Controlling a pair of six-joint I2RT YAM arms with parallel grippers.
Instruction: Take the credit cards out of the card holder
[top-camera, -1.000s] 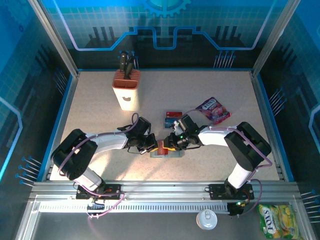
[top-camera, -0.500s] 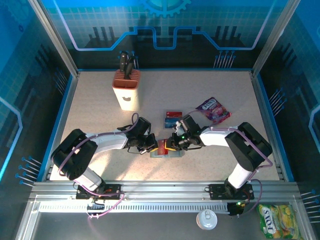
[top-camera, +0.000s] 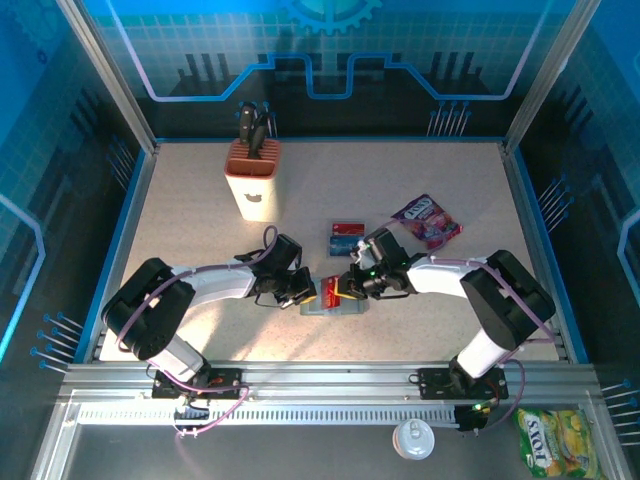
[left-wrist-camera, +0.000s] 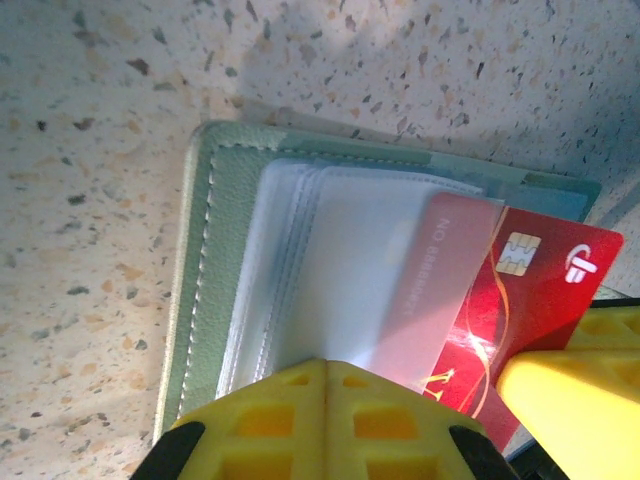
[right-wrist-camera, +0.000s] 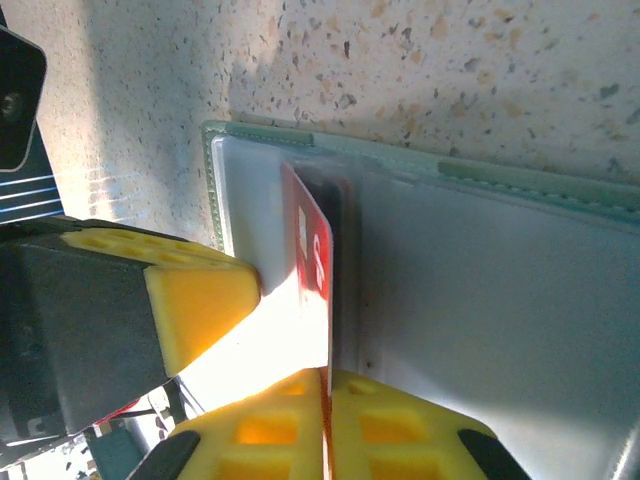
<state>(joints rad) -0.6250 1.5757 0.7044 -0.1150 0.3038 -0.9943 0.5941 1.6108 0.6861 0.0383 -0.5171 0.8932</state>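
Holder (top-camera: 340, 309): grey-green bifold with a stitched edge. It lies open and flat on the table, clear plastic sleeves (left-wrist-camera: 350, 270) facing up.

Red card (left-wrist-camera: 530, 290): gold chip, white logo and pale print. It is about half out of a sleeve, tilted up on edge over the holder, its free end pinched in the right gripper (right-wrist-camera: 325, 385).

Blue card (top-camera: 347, 238): another red card along one side. It lies flat on the table beyond the holder, apart from it.

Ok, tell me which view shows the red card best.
Left wrist: the red card lies face-on, chip and logo plain, half out of its clear sleeve. Right wrist shows it edge-on in the right tool; top external, a red patch.
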